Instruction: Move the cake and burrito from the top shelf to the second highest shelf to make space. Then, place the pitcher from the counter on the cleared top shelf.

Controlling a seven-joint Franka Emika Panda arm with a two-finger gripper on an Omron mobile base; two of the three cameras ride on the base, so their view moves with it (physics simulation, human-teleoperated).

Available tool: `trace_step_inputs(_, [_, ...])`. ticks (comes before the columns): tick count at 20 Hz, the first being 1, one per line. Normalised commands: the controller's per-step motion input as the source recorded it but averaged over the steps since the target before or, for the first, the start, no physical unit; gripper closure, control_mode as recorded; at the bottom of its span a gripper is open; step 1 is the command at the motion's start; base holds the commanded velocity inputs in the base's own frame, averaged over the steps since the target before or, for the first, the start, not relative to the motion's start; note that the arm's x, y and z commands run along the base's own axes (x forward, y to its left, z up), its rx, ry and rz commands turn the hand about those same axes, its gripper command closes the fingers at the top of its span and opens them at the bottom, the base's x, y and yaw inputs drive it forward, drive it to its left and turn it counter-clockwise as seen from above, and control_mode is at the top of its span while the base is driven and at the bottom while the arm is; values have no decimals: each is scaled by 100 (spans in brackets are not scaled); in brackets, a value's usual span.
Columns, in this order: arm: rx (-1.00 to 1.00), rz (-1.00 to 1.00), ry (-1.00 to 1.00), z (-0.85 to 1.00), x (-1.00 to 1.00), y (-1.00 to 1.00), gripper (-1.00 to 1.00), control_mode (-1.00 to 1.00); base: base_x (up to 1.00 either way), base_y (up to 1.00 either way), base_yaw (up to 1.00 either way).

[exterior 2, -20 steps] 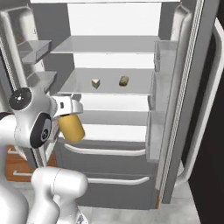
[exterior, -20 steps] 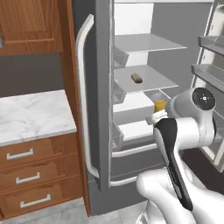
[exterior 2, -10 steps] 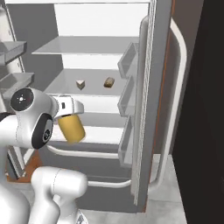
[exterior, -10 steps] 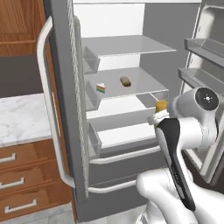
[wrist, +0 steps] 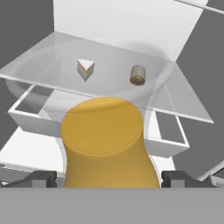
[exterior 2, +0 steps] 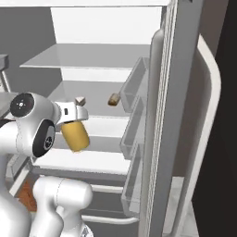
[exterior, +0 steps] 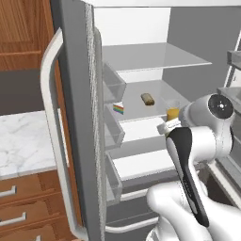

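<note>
Pitcher, clamped in the end effector before the fridge for shelving; cake and burrito mid second highest shelf, top shelf vacant.

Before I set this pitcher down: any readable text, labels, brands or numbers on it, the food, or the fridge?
None readable in any view.
The pitcher held in the gripper: plain, no label.
The cake and the burrito on their shelf: no markings.
The fridge door and the counter: blank surfaces, no brand or sign.

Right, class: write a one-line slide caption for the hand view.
Gripper holding the pitcher before the fridge shelf with cake and burrito.
</note>
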Motion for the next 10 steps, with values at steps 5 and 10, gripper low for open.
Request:
trace_step_inputs(5, [0,0,0,0,0,0,100,100,50,0,4])
trace_step_inputs(10, [0,0,0,0,0,0,100,100,17,0,5])
